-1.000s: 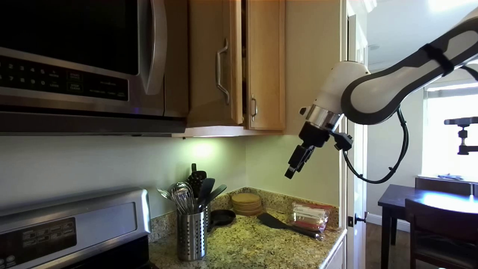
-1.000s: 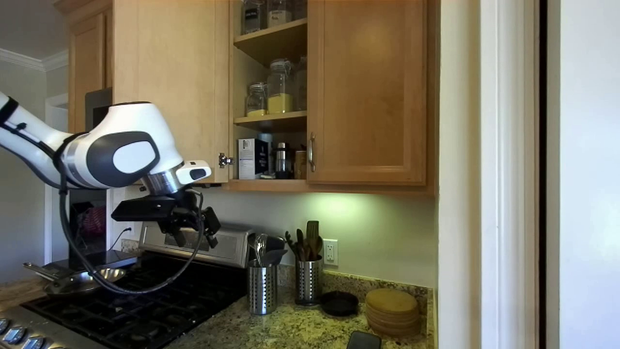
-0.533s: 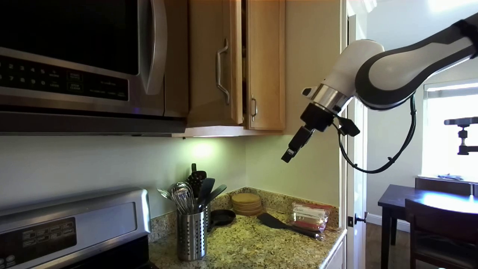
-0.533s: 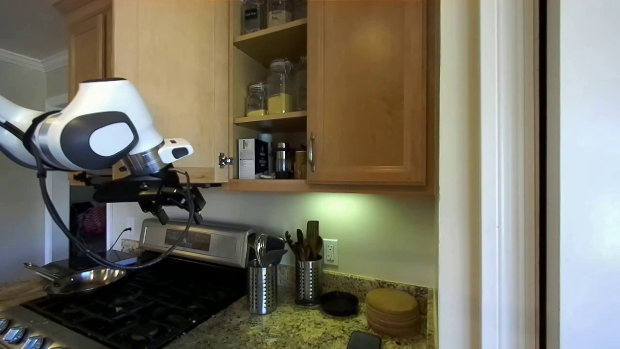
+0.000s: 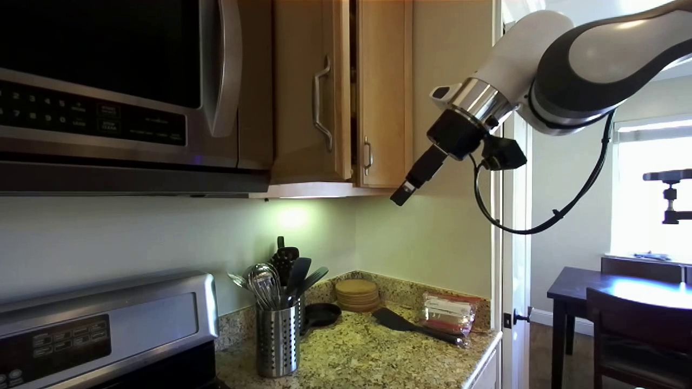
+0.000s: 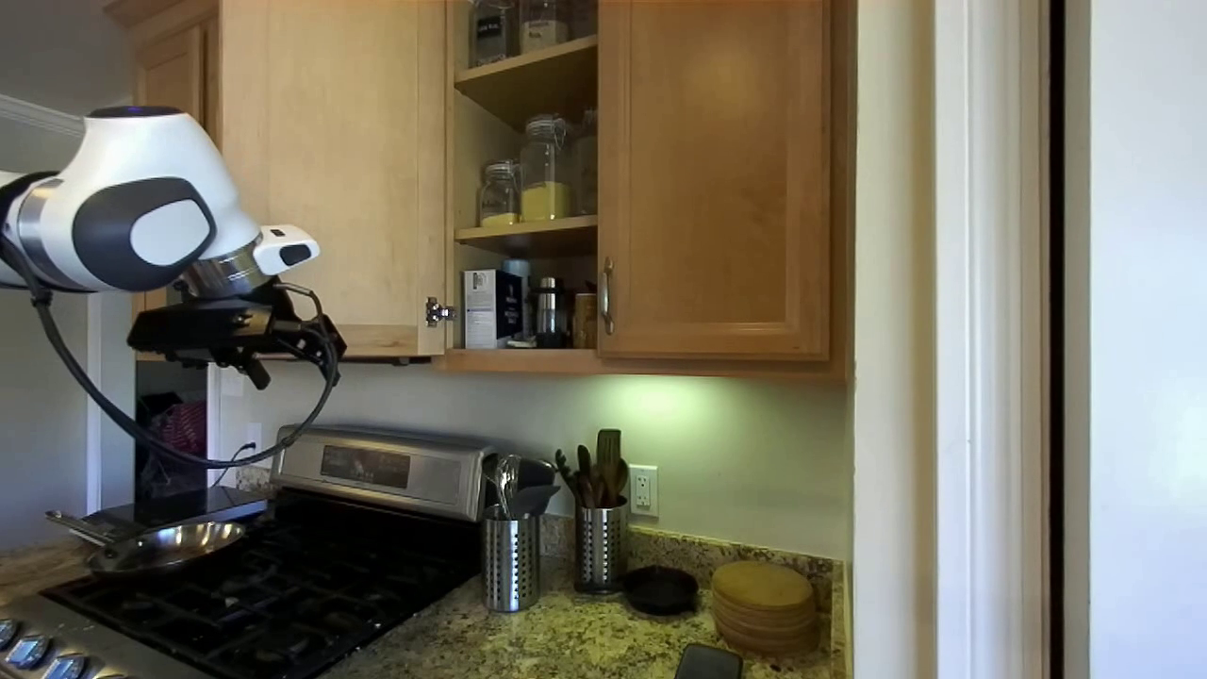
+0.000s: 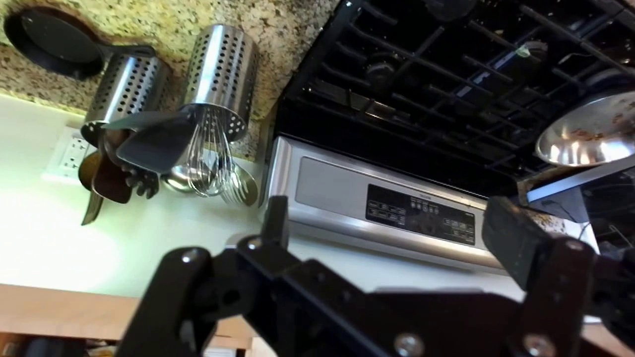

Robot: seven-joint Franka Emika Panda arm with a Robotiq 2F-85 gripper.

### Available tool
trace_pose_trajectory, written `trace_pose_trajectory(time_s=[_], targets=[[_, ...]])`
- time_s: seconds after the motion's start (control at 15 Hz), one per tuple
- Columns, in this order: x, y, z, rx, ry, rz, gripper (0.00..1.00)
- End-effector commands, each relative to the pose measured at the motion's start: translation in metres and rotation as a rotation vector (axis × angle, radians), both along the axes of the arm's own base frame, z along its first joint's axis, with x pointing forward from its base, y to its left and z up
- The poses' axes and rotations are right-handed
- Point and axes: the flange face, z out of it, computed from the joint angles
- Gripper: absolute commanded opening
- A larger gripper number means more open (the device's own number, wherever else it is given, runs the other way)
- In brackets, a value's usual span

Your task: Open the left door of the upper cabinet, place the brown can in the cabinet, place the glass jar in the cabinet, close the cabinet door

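the gripper (image 7: 389,223), spread wide, hangs in front of the upper cabinet (image 6: 519,361), apart from it. the cabinet's left door (image 6: 338,160) stands swung open. the microwave (image 5: 108,140) sits just beside the cabinet; two utensil holders (image 6: 512,568) stand below the cabinet on the counter (image 5: 357,356).

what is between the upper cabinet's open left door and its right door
Shelves with clear jars, a white-and-black box and other containers, in an exterior view.

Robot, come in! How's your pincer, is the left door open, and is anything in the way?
Pincer open, holding nothing. Left door open. Arm overlaps it in an exterior view, perhaps in its swing.
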Motion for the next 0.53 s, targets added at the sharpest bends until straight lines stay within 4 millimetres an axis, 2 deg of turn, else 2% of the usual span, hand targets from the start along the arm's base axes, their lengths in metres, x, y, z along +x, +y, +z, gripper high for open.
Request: trace_pose_trajectory(time_s=[0.0,0.47], targets=[[-0.003,0.020,0.012,0.015,-0.041,0.049,1.00],[0.011,0.028,0.024,0.061,-0.070,0.010,1.00]])
